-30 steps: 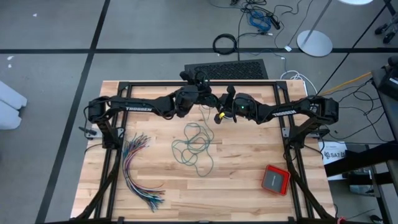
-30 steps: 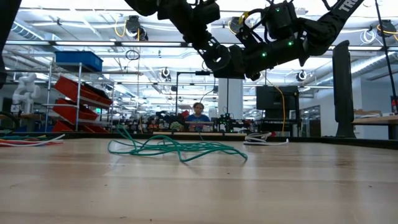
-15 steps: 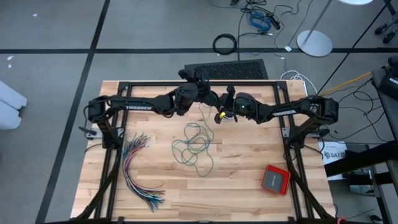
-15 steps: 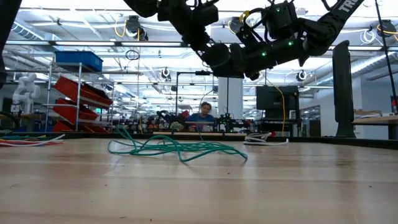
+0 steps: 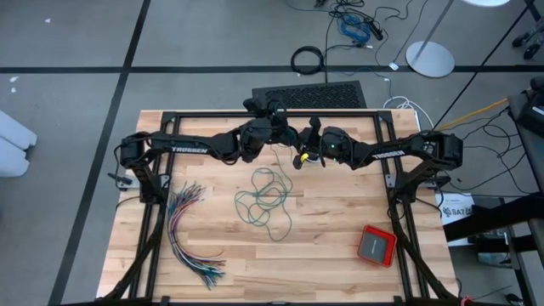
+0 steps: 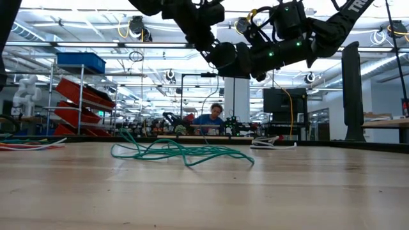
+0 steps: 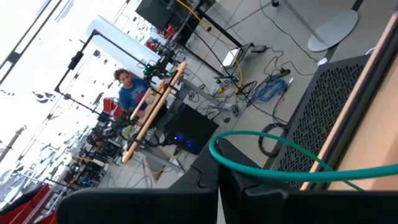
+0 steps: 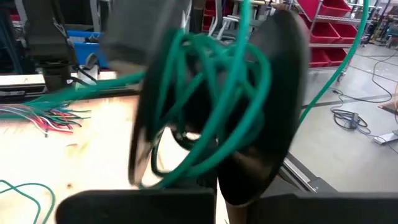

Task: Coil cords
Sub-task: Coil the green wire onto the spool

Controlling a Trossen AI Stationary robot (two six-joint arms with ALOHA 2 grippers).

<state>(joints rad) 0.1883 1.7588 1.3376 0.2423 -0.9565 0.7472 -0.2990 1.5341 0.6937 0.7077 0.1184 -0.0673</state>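
Overhead, the 2 grippers meet above the table's (image 5: 212, 280) far middle, the left gripper (image 5: 291, 136) and right gripper (image 5: 311, 136) tip to tip. Both have their fingers fully closed on the teal-green cord (image 5: 265, 197). From there the cord runs down toward the near edge, its long axis roughly far-to-near, and ends in a loose tangle at the table's centre. In the right wrist view, several teal loops (image 8: 211, 93) wrap the right gripper's fingers.
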